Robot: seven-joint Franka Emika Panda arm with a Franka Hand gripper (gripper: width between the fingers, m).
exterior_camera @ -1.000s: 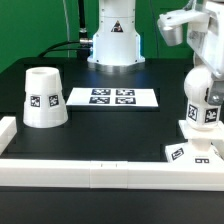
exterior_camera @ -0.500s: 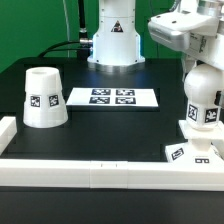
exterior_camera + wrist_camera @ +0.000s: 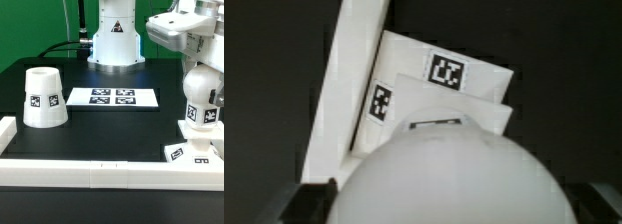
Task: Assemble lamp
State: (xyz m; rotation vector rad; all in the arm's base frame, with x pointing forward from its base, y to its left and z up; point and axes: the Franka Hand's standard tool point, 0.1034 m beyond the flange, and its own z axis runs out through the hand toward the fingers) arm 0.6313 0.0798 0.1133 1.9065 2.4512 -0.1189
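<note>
Exterior view: the bulb (image 3: 203,105) stands upright on the base (image 3: 190,152), to the exterior view's right of the marker board (image 3: 112,97). The shade (image 3: 40,97) sits on the bench (image 3: 130,130) at the board's other side. The tool (image 3: 202,60) hangs directly above the bulb.

Wrist view: the bulb's dome fills the space beneath, its long axis pointing up at the tool. I cannot tell whether the fingers are spread or pinching.

Smooth, faintly glossy white plastic shade (image 3: 43,97), bulb (image 3: 203,97) and base (image 3: 191,153) on matt black table (image 3: 110,130).

I have open tabletop (image 3: 120,130) between shade (image 3: 43,97) and bulb (image 3: 203,100); only the flat marker board (image 3: 112,97) lies there. White rail (image 3: 100,172) walls the front edge.
</note>
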